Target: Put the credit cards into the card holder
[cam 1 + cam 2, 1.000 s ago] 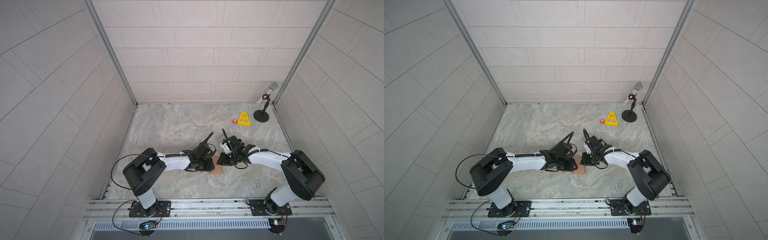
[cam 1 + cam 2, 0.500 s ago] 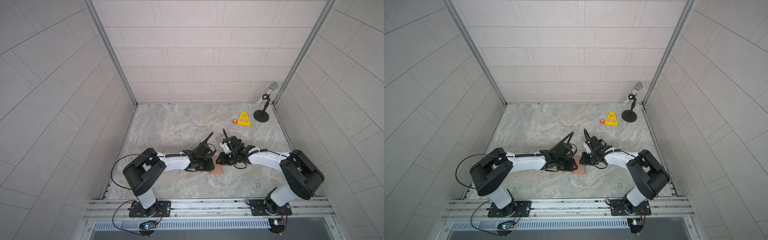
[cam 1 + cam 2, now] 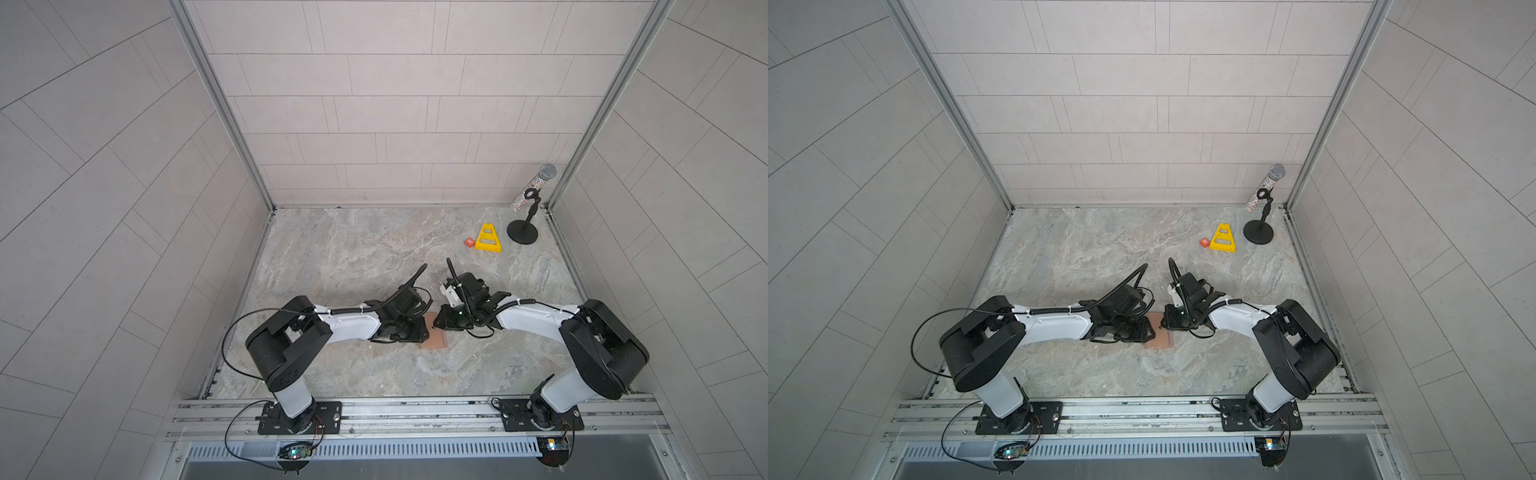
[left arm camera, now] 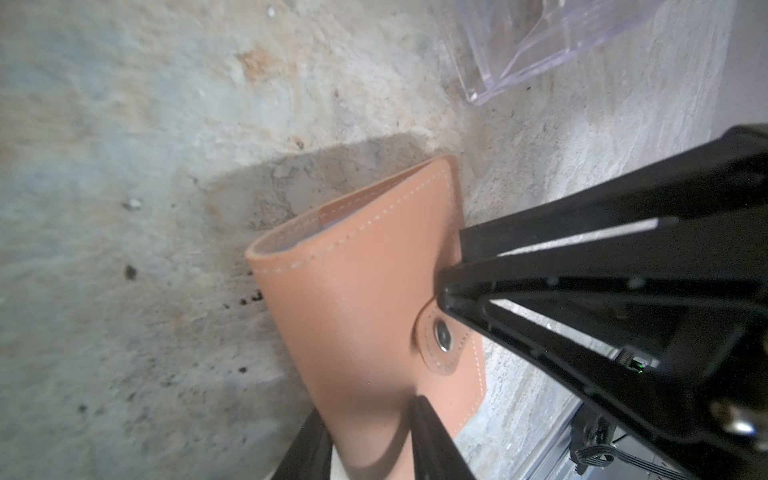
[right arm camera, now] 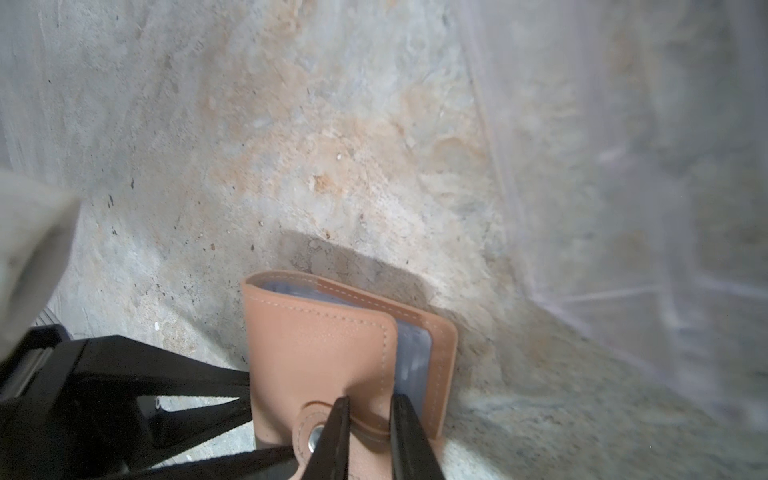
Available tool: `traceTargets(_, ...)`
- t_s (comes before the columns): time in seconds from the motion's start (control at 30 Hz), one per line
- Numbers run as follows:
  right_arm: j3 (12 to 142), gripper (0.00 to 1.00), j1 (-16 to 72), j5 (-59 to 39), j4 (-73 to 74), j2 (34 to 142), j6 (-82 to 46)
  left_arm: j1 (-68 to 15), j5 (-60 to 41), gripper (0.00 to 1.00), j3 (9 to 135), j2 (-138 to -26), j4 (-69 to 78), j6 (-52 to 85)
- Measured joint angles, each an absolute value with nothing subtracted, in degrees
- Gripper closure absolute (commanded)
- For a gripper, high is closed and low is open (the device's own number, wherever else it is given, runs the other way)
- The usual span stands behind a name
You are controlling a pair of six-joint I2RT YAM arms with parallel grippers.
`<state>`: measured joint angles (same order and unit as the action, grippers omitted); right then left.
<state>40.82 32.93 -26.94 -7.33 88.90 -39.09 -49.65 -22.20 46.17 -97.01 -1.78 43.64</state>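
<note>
card holder [image 4: 353, 316] pinched between left fingers [image 4: 434, 451]; right fingers [image 5: 337, 444] nip its cover edge.

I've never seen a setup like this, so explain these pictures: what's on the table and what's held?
Two robot arms, the left arm and the right arm, stand at the edge of a marble table. Two pictures look down from overhead; two come from wrist cameras. Between the grippers is a tan holder. The left gripper clamps it; the right gripper straddles its cover by the snap, grip unclear. A clear stand sits nearby. At the back: a microphone, a yellow triangle, an orange block. No cards show.
</note>
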Motion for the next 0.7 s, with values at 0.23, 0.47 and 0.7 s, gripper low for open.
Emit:
traceTargets(0.23, 40.1, 0.84, 33.2, -27.7, -5.5, 89.0, -39.1, -50.2, -21.3, 0.58, 46.2, -95.5, -4.4, 42.8)
traceTargets(0.47, 39.8, 0.84, 33.6, -28.4, -4.3, 89.4, -39.0, -50.3, -20.1, 0.57, 46.3, -90.4, -8.0, 40.5)
traceTargets(0.7, 39.8, 0.84, 33.6, -28.4, -4.2, 89.4, -39.0, -50.3, -21.1, 0.77, 48.8, -89.8, -6.3, 40.4)
